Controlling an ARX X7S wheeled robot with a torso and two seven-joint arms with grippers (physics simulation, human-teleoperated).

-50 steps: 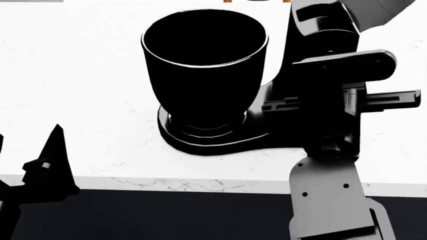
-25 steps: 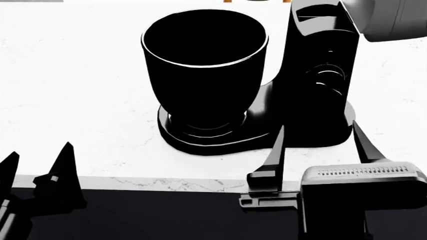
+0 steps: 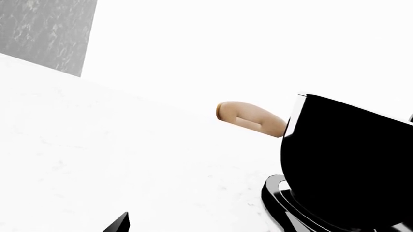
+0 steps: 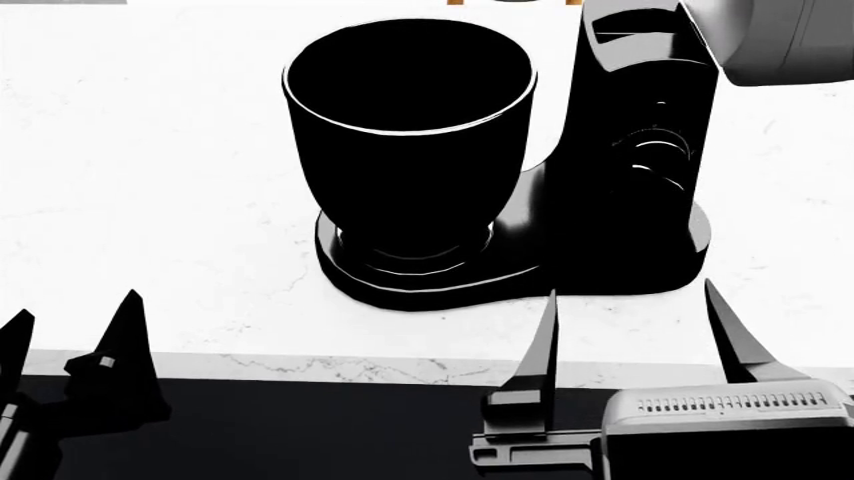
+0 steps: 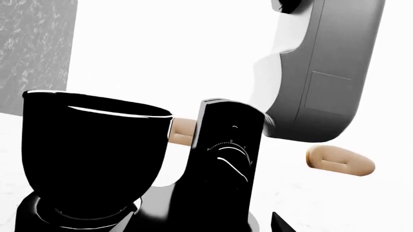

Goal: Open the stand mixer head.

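Your black bowl (image 4: 408, 130) sits on the mixer base, its inside too dark to read. The grey head (image 5: 322, 67) is tipped up above the column (image 5: 223, 164), long axis nearly vertical. Both grippers, left (image 4: 67, 335) and right (image 4: 634, 330), have fingers spread, grasping nothing, near the counter (image 4: 160, 200) edge.

Black stand mixer on a white marbled counter.
Glossy black bowl (image 4: 408, 130) and column (image 4: 643, 150), pale grey rounded mixer head (image 5: 326, 67), white grey-veined counter (image 4: 147, 200), tan bread loaves (image 5: 340, 160).
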